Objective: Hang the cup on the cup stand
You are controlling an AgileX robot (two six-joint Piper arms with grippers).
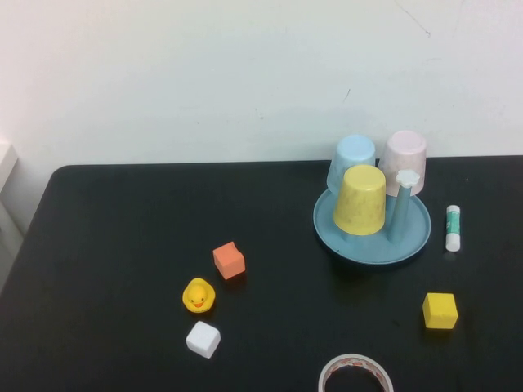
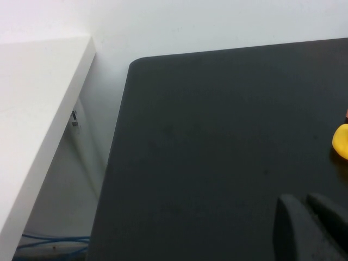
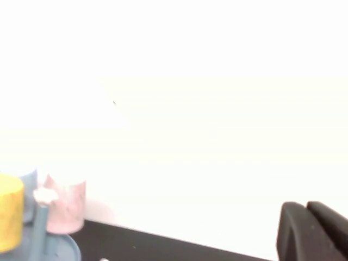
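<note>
The yellow cup (image 1: 360,199) sits upside down over a peg of the round light-blue cup stand (image 1: 413,242) at the table's back right; it also shows in the right wrist view (image 3: 10,210). One bare blue peg with a white flower cap (image 1: 405,181) stands beside it. Neither arm appears in the high view. My left gripper (image 2: 304,202) is shut with nothing in it, over bare black table near the left edge. My right gripper (image 3: 303,209) is shut and empty, raised and well away from the cup stand (image 3: 54,249).
A pale blue cup (image 1: 353,155) and a pale pink cup (image 1: 406,157) hang upside down on the stand's far side. On the table lie an orange block (image 1: 229,260), a yellow duck (image 1: 198,296), a white block (image 1: 203,339), a yellow block (image 1: 440,310), a glue stick (image 1: 453,227) and a tape roll (image 1: 355,372).
</note>
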